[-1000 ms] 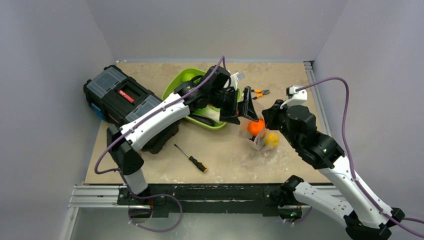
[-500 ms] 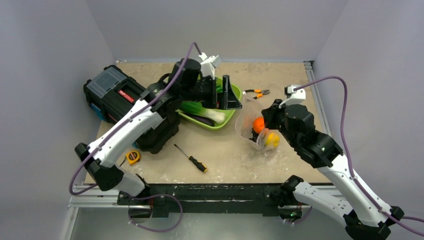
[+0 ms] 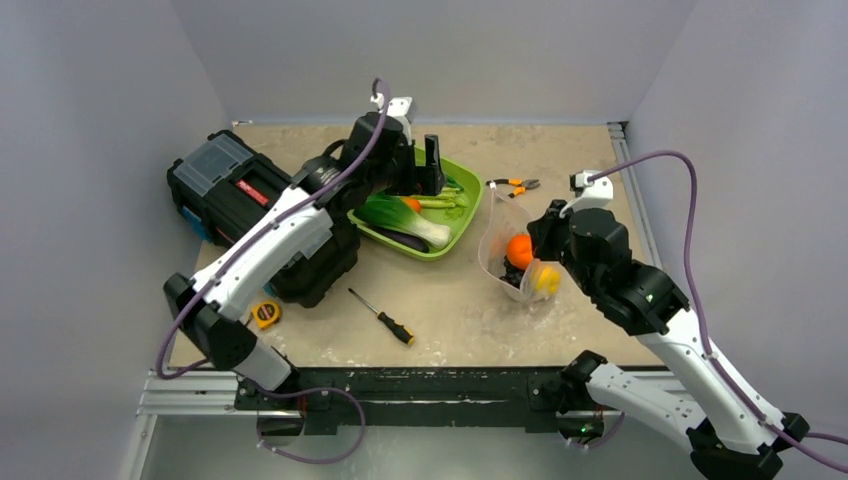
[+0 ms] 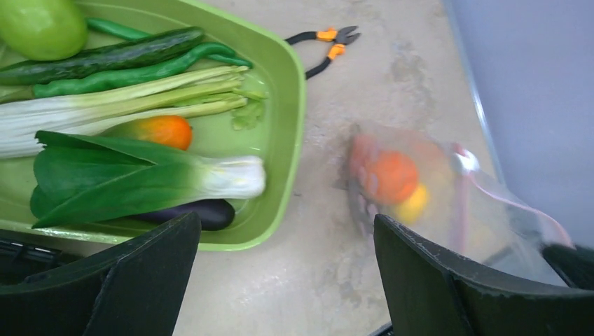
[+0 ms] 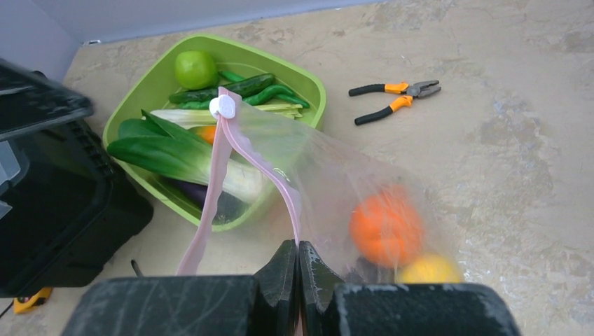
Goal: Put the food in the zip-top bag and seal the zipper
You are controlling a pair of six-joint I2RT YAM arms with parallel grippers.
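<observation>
The left gripper [image 4: 286,234] is spread above the lime-green tray [image 4: 288,105]; the bok choy [image 4: 140,178] should be gripped at its stem and carried to the zip-top bag [image 5: 336,164], pinched nearby by the right gripper [image 5: 298,255]

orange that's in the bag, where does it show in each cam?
Top external: orange right of centre, inside the bag.
Left wrist: orange right of centre, blurred through the plastic.
Right wrist: orange lower right, behind the plastic.
Shared landmark: lime-green tray, left of the orange in all three.
</observation>
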